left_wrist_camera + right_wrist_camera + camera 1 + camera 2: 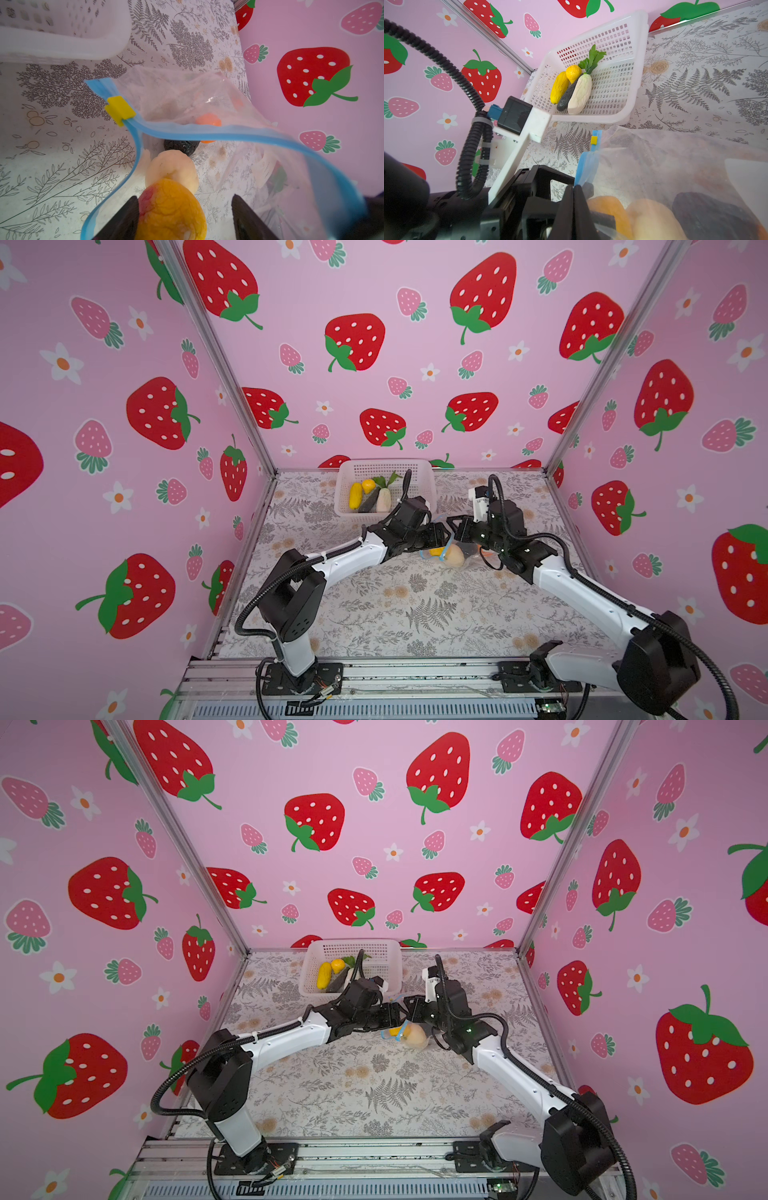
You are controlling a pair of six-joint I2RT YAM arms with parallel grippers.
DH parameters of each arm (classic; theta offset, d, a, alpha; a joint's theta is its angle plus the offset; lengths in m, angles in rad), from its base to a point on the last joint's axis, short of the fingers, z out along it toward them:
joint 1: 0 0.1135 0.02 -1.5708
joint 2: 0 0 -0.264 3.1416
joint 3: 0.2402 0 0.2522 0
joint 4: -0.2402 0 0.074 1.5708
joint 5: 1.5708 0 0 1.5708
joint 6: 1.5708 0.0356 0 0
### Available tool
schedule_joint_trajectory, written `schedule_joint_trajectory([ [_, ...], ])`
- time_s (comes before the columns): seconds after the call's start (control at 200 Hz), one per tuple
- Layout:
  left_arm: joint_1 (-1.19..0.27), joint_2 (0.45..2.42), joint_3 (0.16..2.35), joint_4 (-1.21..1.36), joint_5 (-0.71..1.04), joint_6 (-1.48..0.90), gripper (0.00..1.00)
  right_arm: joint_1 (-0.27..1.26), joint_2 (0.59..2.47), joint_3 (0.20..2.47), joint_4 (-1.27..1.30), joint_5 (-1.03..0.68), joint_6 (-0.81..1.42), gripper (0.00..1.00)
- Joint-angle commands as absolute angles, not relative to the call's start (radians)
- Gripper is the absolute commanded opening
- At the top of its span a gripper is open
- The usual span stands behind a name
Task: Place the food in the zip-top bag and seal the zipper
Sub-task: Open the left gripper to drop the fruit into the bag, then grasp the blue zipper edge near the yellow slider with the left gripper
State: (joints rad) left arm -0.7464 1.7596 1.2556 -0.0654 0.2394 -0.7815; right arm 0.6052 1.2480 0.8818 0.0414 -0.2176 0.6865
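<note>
Left gripper [184,197] dropping fruit [172,209] into bag [187,93]; right gripper [574,193] holds the mouth up.
Left jaws are apart inside the bag mouth. The fruit sits between them, touching one finger and clear of the other, so it looks released. Just ahead lie a beige ball [170,168], a dark piece [180,146] and an orange [207,120], all in the bag. Right jaws are together, pinched on the zipper [207,133], likely lifting it so the mouth gapes. The slider [119,110] sits at the strip's end, away from the right gripper, unsealed. More food [579,93] waits in the basket [618,117] beyond both grippers.
</note>
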Motion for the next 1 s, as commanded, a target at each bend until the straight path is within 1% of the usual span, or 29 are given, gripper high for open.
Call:
schedule_joint_trajectory([
  [0.0,-0.749,1.751,1.286,-0.075,0.234,-0.771,0.71,0.609,1.225,0.929,0.036,-0.210,0.678,0.07],
  [0.405,-0.680,1.652,1.204,-0.085,0.209,-0.747,0.69,0.574,1.188,0.946,0.008,-0.244,0.632,0.07],
  [0.58,-0.651,1.622,1.138,-0.050,0.190,-0.721,0.67,0.563,1.182,0.948,0.013,-0.270,0.617,0.07],
  [0.705,-0.649,1.643,1.127,-0.020,0.218,-0.661,0.65,0.553,1.182,0.951,0.017,-0.294,0.616,0.07],
  [0.82,-0.648,1.678,1.147,-0.016,0.199,-0.638,0.62,0.551,1.182,0.950,0.024,-0.317,0.617,0.07],
  [0.995,-0.647,1.718,1.226,-0.028,0.208,-0.610,0.62,0.549,1.178,0.941,0.025,-0.334,0.619,0.07],
])
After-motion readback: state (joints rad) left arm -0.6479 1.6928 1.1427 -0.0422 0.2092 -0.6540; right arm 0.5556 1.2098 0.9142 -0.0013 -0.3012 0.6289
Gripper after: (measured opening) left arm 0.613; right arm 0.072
